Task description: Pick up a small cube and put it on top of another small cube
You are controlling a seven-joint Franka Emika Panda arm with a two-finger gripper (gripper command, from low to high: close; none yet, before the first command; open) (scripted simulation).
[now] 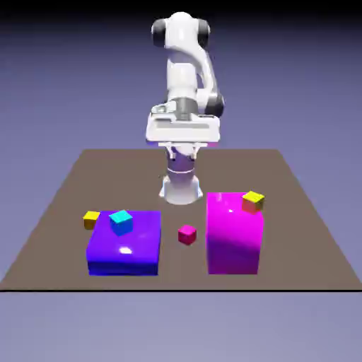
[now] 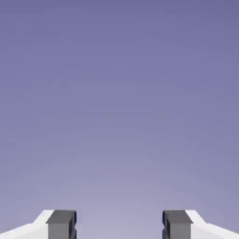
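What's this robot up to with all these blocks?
Right now it is holding nothing: its gripper is open, raised above the table. The small pink cube sits on the table between the blue block and the big magenta block. It is meant to be stacked with another small cube, probably the yellow one beside the blue block.
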